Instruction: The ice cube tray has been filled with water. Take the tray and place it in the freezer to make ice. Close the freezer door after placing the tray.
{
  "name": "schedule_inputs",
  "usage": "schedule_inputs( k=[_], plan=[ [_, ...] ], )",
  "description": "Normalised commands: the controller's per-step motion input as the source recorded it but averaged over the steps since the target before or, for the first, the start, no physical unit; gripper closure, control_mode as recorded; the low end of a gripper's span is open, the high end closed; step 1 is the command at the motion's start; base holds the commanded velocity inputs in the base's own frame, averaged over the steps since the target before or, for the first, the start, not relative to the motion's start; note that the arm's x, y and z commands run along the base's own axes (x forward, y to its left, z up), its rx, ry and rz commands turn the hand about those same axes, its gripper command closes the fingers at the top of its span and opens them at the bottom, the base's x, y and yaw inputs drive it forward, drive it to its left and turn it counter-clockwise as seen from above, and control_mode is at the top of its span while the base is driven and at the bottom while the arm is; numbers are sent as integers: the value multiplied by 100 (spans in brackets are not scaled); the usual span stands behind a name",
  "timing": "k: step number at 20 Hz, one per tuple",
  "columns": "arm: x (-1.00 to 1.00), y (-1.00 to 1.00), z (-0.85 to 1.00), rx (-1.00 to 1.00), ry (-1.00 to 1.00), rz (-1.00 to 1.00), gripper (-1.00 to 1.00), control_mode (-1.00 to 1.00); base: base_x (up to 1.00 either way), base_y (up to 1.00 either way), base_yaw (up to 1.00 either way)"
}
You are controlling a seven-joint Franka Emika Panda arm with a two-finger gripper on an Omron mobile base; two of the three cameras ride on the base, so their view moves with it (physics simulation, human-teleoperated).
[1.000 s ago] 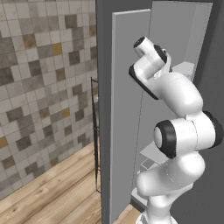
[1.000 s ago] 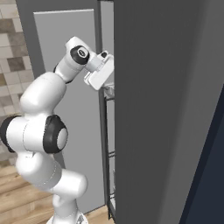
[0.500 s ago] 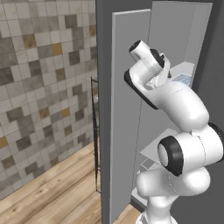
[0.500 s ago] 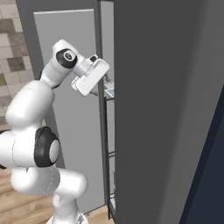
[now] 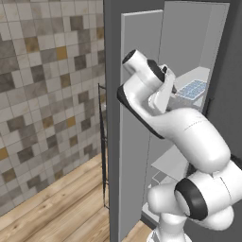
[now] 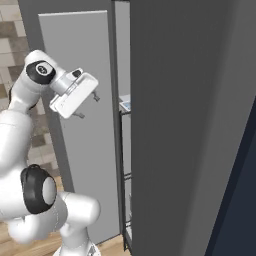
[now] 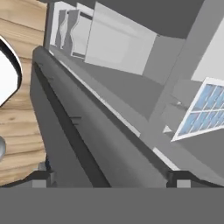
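- While the freezer door point(image 5: 137, 118) is standing open, its pale grey inner face is turning toward the arm and its dark handle point(image 5: 102, 142) is showing on the far side, in front of the tiled wall point(image 5: 47, 94).
- The gripper point(image 6: 87, 106) is hanging in the air just outside the freezer point(image 6: 195, 125), in front of the door's inner face, with its jaws spread wide and nothing between them.
- In the hand view the two dark fingertips point(image 7: 41, 177) are sitting far apart at the bottom, with the dark edge of the fridge running between them.
- The ice cube tray point(image 5: 193, 88) is lying flat on an upper pale grey shelf point(image 5: 201, 74) inside the freezer, well apart from the gripper.
- The water point(image 7: 202, 109) is showing as pale blue squares in the tray's cells, two rows seen at a slant in the hand view.
- In the right base view only a small corner of the tray point(image 6: 125, 105) is peeking out past the dark closed door point(image 6: 190, 150) beside it.
- A wooden floor point(image 5: 61, 208) is lying below the open door.
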Motion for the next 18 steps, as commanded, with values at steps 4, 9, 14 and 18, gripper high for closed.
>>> schedule_inputs(
  k=[4,9,14,18],
  plan=[
    [-87,-9,0,0,-16,-2,-100,-100,0,0,0],
    [-63,-12,-12,0,-11,1,-100,-100,0,0,0],
    [-41,0,0,2,-1,5,-100,-100,0,0,0],
    [-38,0,-1,2,0,4,-100,-100,0,0,0]
  ],
)
